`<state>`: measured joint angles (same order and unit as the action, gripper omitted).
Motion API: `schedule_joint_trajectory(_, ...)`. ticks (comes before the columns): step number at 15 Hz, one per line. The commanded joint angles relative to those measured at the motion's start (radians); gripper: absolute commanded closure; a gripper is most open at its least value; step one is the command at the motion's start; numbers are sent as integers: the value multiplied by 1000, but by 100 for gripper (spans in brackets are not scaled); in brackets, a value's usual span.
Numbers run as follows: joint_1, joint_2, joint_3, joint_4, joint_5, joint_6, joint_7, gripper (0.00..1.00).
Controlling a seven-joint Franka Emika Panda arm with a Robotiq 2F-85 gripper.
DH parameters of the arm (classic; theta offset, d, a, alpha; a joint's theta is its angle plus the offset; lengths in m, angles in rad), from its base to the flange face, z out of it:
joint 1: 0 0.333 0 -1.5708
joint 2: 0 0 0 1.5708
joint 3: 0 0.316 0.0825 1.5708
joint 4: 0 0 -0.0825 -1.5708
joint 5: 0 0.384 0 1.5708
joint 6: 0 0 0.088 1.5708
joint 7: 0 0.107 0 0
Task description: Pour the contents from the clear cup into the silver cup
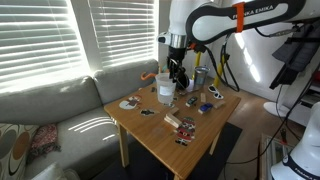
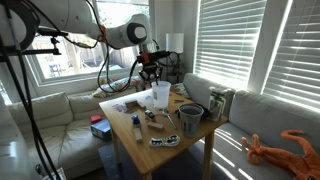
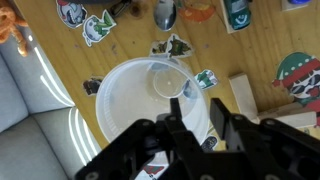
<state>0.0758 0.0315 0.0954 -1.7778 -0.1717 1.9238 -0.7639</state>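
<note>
The clear cup (image 1: pixel 165 91) is a large translucent whitish tumbler standing upright on the wooden table (image 1: pixel 190 140). It shows in both exterior views (image 2: pixel 160 96). In the wrist view I look down into it (image 3: pixel 140 100), and a small round pale shape lies at its bottom. My gripper (image 3: pixel 198 112) is open just above the cup, its fingers straddling the rim on one side. It also shows in both exterior views (image 1: pixel 178 74) (image 2: pixel 150 70). The silver cup (image 1: pixel 200 78) (image 2: pixel 192 113) stands upright a short way from the tumbler. It is out of the wrist view.
A dark mug-like vessel (image 2: pixel 190 119) (image 1: pixel 214 93) stands near the silver cup. Stickers and small items (image 3: pixel 172 46) lie scattered on the table. A small box (image 1: pixel 173 121) lies toward the table's front. A sofa (image 1: pixel 60 125) borders the table.
</note>
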Motion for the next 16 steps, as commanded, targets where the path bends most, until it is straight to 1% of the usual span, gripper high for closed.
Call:
schedule_joint_trajectory(1, -11, -100, -17, -41, -18, -4, 24, 31)
schedule_joint_trajectory(3, -21, -154, -32, -52, -12, -3, 50, 17)
schedule_joint_trajectory(5, -35, -205, -52, -54, 8, -20, 129, 3)
schedule_joint_trajectory(7, -45, -240, -72, -46, 32, -53, 201, 0)
schedule_joint_trajectory(11, -45, -287, -109, -42, 134, -94, 323, 0)
schedule_joint_trajectory(13, -45, -306, -122, -51, 192, -89, 386, 0)
schedule_joint_trajectory(14, -41, -268, -116, -21, 137, -85, 330, 0)
schedule_joint_trajectory(16, -41, -272, -118, -21, 141, -85, 335, 0)
